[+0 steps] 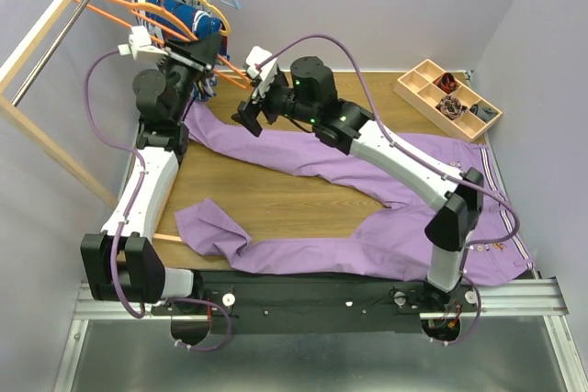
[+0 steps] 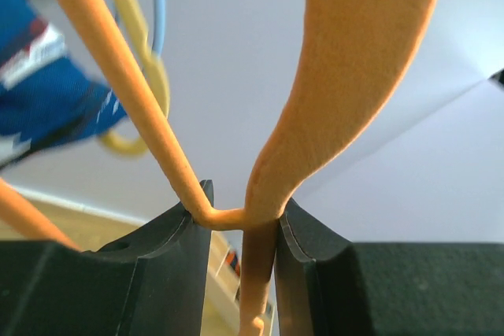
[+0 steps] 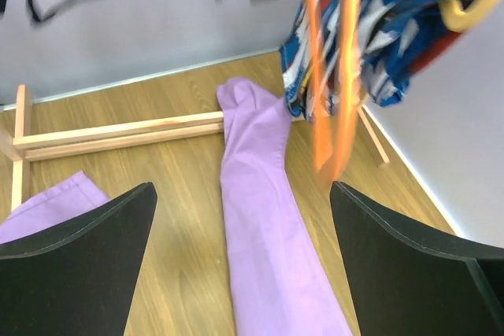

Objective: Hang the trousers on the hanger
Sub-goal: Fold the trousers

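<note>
1. wooden table [image 1: 303,195] fills the scene; the step in hand looks like handling the orange hanger at the rack.
2. trousers [image 1: 367,236] lie flat in a v, waistband near right, legs pointing left; the far leg's long axis runs diagonally to the far-left corner.
3. orange hanger [image 2: 346,76] is held up there, near that cuff.
4. left gripper [image 2: 240,226] pinches the hanger; right gripper [image 3: 244,218] gapes empty and stays clear while the left probably settles the hanger on the rack next.

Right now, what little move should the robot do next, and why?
Probably move the hanger to the rack's rod with the left gripper and let go, keeping the right gripper clear: its jaws stand open and empty, the left gripper clamps the hanger, and the trousers lie on the table.
</note>
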You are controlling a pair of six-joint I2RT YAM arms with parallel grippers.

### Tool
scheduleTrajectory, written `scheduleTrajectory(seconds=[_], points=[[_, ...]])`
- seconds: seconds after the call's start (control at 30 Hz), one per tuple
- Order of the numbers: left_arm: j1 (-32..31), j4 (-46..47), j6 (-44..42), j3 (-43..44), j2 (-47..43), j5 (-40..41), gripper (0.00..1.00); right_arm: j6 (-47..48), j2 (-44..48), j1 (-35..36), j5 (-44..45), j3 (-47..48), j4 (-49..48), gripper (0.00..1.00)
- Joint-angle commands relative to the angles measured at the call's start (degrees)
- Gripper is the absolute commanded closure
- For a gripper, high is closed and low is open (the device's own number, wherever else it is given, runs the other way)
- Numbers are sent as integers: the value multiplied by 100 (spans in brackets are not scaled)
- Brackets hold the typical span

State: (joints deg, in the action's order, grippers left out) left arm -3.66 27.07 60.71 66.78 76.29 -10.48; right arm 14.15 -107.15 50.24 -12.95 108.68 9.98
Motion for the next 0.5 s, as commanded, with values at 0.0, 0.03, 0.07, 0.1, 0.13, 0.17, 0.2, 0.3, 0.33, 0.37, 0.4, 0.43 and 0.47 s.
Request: scheduleTrajectory(seconds=[0.0,0.03,0.07,0.1,0.13,0.17,0.2,0.3,0.33,0.37,0.4,0.43,0.47], points=[[216,378,652,703,333,845,100,44,546,21,381,-382,48,1],[243,378,688,922,473,907,100,0,677,21,416,-540,48,1],[295,378,784,1037,535,968,100,-18,730,12,460,-611,39,1],[313,369,828,1160,614,1004,100,-44,792,12,477,-699,48,1],[313,369,890,1388,789,995,100,-114,853,12,495,-778,48,1],[313,369,986,1477,869,995,100,-158,950,21,487,-926,57,1],[453,378,1143,1574,957,1161,100,-202,1012,12,486,-998,57,1],[463,378,1189,2030,1300,1241,100,-413,1135,21,443,-1218,74,1],[463,369,1241,2214,1448,1276,100,-526,1161,21,434,-1261,74,1],[463,369,1294,2268,1502,1294,100,-588,1188,12,408,-1288,83,1],[454,369,1364,2312,1555,1390,100,-624,1205,12,390,-1340,83,1],[471,334,1460,2417,1642,1417,100,-711,1214,12,390,-1358,101,1],[463,325,1514,2462,1695,1435,100,-738,1223,12,372,-1367,101,1]])
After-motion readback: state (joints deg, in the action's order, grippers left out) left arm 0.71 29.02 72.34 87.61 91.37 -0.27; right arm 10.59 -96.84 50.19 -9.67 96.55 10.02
